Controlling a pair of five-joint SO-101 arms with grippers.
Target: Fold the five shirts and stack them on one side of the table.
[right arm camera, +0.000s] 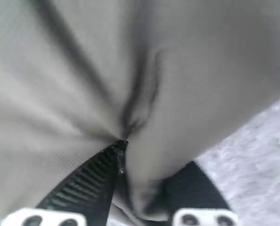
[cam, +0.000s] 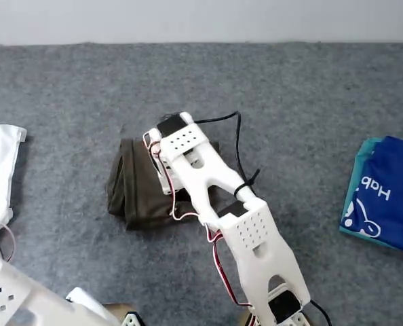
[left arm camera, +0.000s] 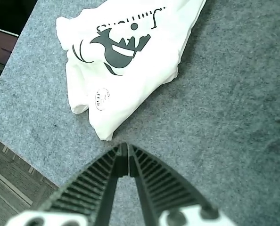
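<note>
Folding step on brown shirt [cam: 137, 193], tabletop centre. Right gripper [right arm camera: 126, 155] closing on its cloth; left gripper [left arm camera: 128, 160] closed, nothing held, near white shirt [left arm camera: 126, 56] at left edge. Next, probably: draw fold across, release.

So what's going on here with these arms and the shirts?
Two robot arms are folding shirts on a grey table. The right gripper is closing on the dark brown shirt mid-table, which looks folded. The left gripper, shut and empty, hangs near a white shirt at one edge. A blue shirt lies at the opposite edge.
</note>
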